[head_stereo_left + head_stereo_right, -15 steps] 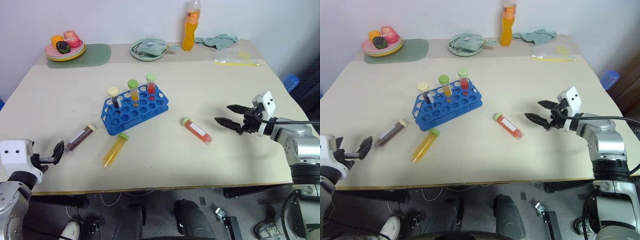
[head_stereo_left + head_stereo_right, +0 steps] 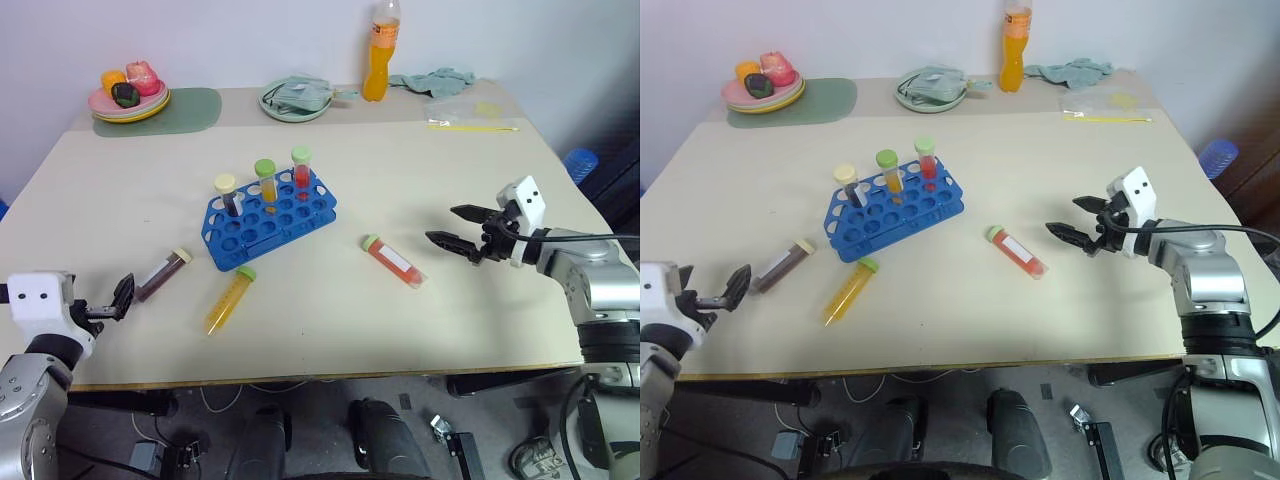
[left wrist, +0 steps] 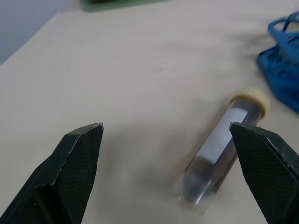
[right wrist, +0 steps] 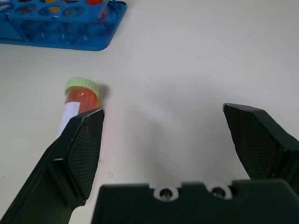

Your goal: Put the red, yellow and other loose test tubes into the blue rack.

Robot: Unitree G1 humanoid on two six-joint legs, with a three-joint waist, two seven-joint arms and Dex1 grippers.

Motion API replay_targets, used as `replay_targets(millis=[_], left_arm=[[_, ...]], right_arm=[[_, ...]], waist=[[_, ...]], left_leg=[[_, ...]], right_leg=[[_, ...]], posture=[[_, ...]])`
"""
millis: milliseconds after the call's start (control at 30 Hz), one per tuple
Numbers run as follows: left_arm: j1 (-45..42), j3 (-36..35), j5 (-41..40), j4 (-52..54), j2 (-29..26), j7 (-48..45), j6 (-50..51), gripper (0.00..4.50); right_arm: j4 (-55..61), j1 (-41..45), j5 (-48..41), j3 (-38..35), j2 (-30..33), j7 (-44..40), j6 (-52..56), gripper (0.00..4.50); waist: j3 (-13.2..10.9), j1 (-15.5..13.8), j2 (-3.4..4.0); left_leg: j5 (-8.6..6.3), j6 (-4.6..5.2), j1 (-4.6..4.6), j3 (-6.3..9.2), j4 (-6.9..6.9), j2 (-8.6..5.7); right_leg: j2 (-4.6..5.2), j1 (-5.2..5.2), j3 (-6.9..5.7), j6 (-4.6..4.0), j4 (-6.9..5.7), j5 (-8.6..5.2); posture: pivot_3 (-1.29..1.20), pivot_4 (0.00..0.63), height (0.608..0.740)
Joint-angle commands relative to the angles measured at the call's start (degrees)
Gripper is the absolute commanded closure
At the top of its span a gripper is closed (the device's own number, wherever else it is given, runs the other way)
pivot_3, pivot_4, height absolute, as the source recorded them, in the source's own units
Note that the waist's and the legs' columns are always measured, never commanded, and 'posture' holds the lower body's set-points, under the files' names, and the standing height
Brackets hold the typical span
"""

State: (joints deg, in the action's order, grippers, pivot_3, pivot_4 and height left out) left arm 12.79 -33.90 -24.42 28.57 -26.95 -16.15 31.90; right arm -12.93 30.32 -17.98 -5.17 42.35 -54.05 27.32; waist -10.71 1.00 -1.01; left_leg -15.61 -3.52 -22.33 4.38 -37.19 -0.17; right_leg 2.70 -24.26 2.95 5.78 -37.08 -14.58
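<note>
At the lower left, the left gripper [image 2: 122, 297] is wide open and holds nothing. Next come the dark tube [image 2: 163, 274], the yellow tube [image 2: 230, 300] and the blue rack [image 2: 269, 217] in the middle. Then the red tube [image 2: 394, 260] lies flat. The right gripper [image 2: 452, 226] is wide open, empty.

No legible text anywhere. White labels on the red tube [image 2: 396, 261] and the dark tube [image 3: 219, 154] look blank; orange bottle [image 2: 378, 62] label unreadable.
</note>
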Motion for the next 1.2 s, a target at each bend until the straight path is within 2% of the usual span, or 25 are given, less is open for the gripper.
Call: replay_targets(millis=[33, 267, 333, 433, 567, 800, 900, 1167, 1200], left_arm=[[-1.6, 3.3, -0.2, 3.3, -1.3, -2.0, -1.4, 0.04], [-7.4, 13.5, -0.7, 3.8, -2.9, -8.0, -1.5, 0.04], [-9.0, 19.0, 0.5, 3.7, -3.1, -10.1, -2.1, 0.04], [-11.2, 26.6, 1.2, 3.3, -2.2, -12.6, -2.8, 0.04], [-14.4, 31.6, 2.2, 0.5, 0.2, -13.2, -4.7, 0.04], [-14.7, 35.0, 3.7, -0.4, 2.7, -13.1, -6.9, 0.04], [-13.0, 35.4, 4.2, 0.6, 3.2, -12.5, -7.4, 0.04], [-12.6, 35.4, 4.5, 3.4, 3.7, -10.5, -5.7, 0.04], [-12.6, 35.5, 4.6, 3.5, 3.8, -10.3, -5.6, 0.00]], right_arm=[[5.8, 1.7, -0.3, -0.6, 1.1, 2.1, 4.0, 0.00], [19.6, 0.9, -2.7, 0.8, 4.0, 3.2, 17.0, 0.00], [23.7, 2.5, -3.6, 3.8, 5.6, 2.6, 23.6, 0.00], [25.3, 9.4, -3.6, 11.3, 5.7, 4.4, 37.1, 0.00], [20.6, 19.6, 1.5, 22.2, 1.2, 10.0, 45.7, 0.00], [2.7, 32.2, 4.5, 32.0, -5.9, 12.9, 54.2, 0.00], [-4.2, 35.6, 5.3, 34.4, -7.7, 12.5, 55.1, 0.00], [-11.9, 38.5, 6.7, 40.3, -8.6, 8.8, 52.3, 0.00], [-13.0, 38.6, 7.1, 40.6, -8.8, 8.4, 51.6, 0.54]], waist=[[0.0, 0.0, 0.00], [0.0, -0.3, 0.01], [0.0, -0.2, 0.02], [0.0, 0.3, 0.06], [0.0, 0.4, 0.08], [0.0, -0.3, 0.07], [0.0, -0.1, 0.08], [0.0, 0.1, 0.10], [0.0, 0.1, 0.10]], left_leg=[[0.00, 0.00, 0.00, 0.00, 0.00, 0.00], [0.00, 0.00, -0.03, 0.03, -0.02, -0.02], [0.00, 0.00, -0.03, 0.02, -0.02, -0.02], [0.00, 0.00, 0.01, 0.00, -0.02, -0.01], [0.00, 0.01, 0.02, 0.03, 0.00, 0.01], [0.00, 0.01, -0.13, 0.04, -0.03, -0.07], [-0.01, 0.02, -0.13, 0.04, -0.02, -0.07], [-0.01, 0.02, -0.13, 0.04, -0.02, -0.06], [-0.01, 0.02, -0.13, 0.04, -0.02, -0.06]], right_leg=[[0.00, 0.00, 0.00, 0.00, 0.00, 0.00], [0.02, 0.00, -0.01, 0.01, 0.01, 0.00], [0.02, 0.01, -0.01, 0.01, 0.01, 0.00], [0.00, 0.00, 0.01, 0.00, -0.01, 0.00], [-0.05, -0.03, 0.01, -0.02, -0.03, 0.00], [0.08, -0.08, -0.03, -0.01, 0.04, 0.01], [0.08, -0.11, -0.03, -0.01, 0.03, 0.01], [0.05, -0.13, -0.03, -0.01, 0.01, 0.01], [0.05, -0.13, -0.03, -0.01, 0.01, 0.01]], posture=[[0.00, 0.150, 0.740], [0.00, 0.150, 0.740], [0.00, 0.150, 0.740], [0.00, 0.150, 0.740], [0.00, 0.150, 0.740], [0.00, 0.150, 0.740], [0.00, 0.150, 0.740], [0.00, 0.150, 0.740], [0.00, 0.150, 0.740]])
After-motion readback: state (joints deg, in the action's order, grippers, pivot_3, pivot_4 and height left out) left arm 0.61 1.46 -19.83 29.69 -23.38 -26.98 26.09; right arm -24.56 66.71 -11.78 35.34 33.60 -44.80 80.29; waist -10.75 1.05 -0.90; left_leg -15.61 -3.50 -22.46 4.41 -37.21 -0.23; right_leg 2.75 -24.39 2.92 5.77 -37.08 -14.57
